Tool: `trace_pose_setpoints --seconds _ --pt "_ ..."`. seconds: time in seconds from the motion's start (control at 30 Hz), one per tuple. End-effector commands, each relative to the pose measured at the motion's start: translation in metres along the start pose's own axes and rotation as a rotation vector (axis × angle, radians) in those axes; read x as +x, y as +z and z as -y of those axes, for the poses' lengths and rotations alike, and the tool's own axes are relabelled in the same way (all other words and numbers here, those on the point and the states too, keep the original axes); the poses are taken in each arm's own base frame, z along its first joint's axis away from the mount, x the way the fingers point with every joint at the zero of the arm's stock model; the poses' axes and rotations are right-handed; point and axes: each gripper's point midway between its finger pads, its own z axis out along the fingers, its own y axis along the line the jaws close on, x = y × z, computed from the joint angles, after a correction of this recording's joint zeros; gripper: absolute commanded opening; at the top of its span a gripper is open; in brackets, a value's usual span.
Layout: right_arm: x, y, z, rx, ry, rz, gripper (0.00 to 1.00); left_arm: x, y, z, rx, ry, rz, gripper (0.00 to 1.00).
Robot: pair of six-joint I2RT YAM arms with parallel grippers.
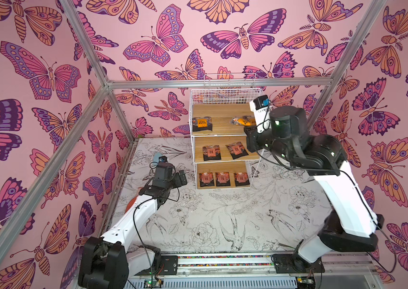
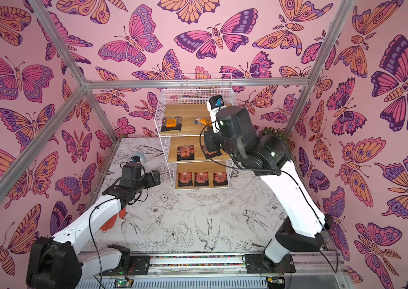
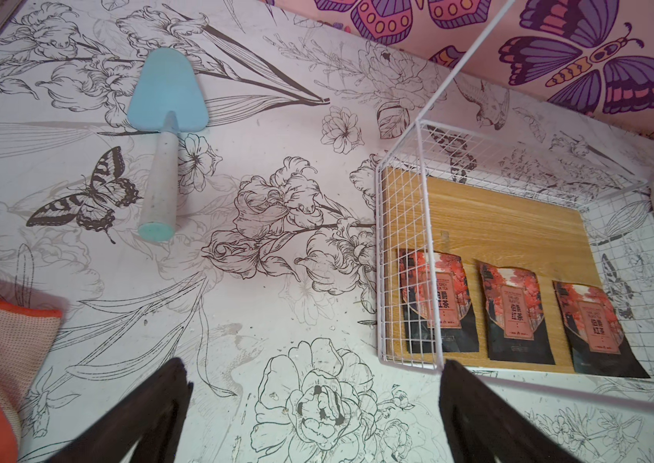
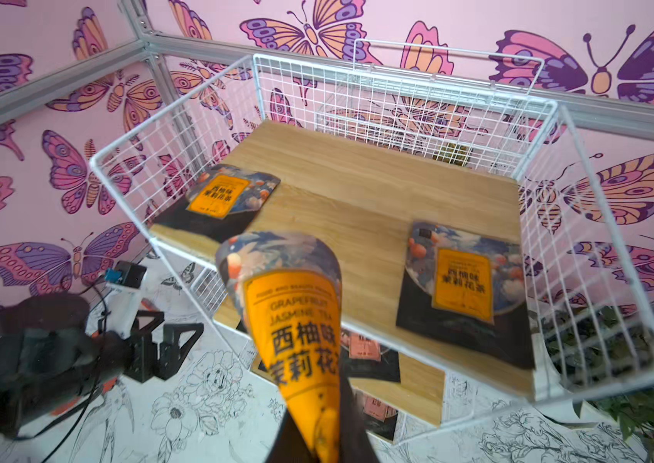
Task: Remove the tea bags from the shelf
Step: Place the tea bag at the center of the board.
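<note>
Orange tea bag point(image 4: 293, 320) in R gripper point(image 4: 319, 437)

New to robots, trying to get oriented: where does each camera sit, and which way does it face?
Top views: high overhead, looking down at the shelf; both arms show.
Left wrist: on the left arm, facing table and lowest tier; open left gripper shows.
Right wrist: on the right arm, facing top tier; right gripper holds a tea bag.
Shared: the shelf.

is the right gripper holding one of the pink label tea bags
No, in the right wrist view the right gripper is shut on an orange-label tea bag printed grapefruit jasmine tea.
</note>
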Motion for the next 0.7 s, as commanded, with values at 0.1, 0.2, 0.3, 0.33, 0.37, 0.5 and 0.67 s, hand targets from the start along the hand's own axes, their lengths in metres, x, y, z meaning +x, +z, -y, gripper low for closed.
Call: trace_pose_setpoints --seconds 0.1,0.2,0.3,0.33,0.37,0.5,0.67 --pt "0.102 -0.024 0.005 0.074 0.028 -0.155 0.0 0.002 -0.01 0.003 0.014 -0.015 0.001 1.0" --pt "0.161 -0.024 0.022 0.13 0.112 -0.238 0.0 0.004 -0.011 0.004 0.017 -0.015 -0.001 1.0" --pt "0.205 -0.029 0.046 0.227 0.189 -0.268 0.0 0.006 -0.011 0.004 0.016 -0.012 -0.007 1.0" --pt "0.219 -0.031 0.059 0.285 0.209 -0.27 0.0 0.006 -0.011 0.004 0.015 -0.012 -0.01 1.0" --pt "0.233 -0.032 0.069 0.33 0.215 -0.275 0.0 0.007 -0.01 0.004 0.013 -0.012 -0.012 1.0" --pt "0.291 -0.029 0.115 0.497 0.282 -0.382 0.0 0.01 -0.007 0.006 0.011 -0.006 -0.023 1.0" --pt "0.329 -0.02 0.15 0.538 0.396 -0.461 0.0 0.011 -0.004 0.006 0.003 -0.004 -0.03 1.0"
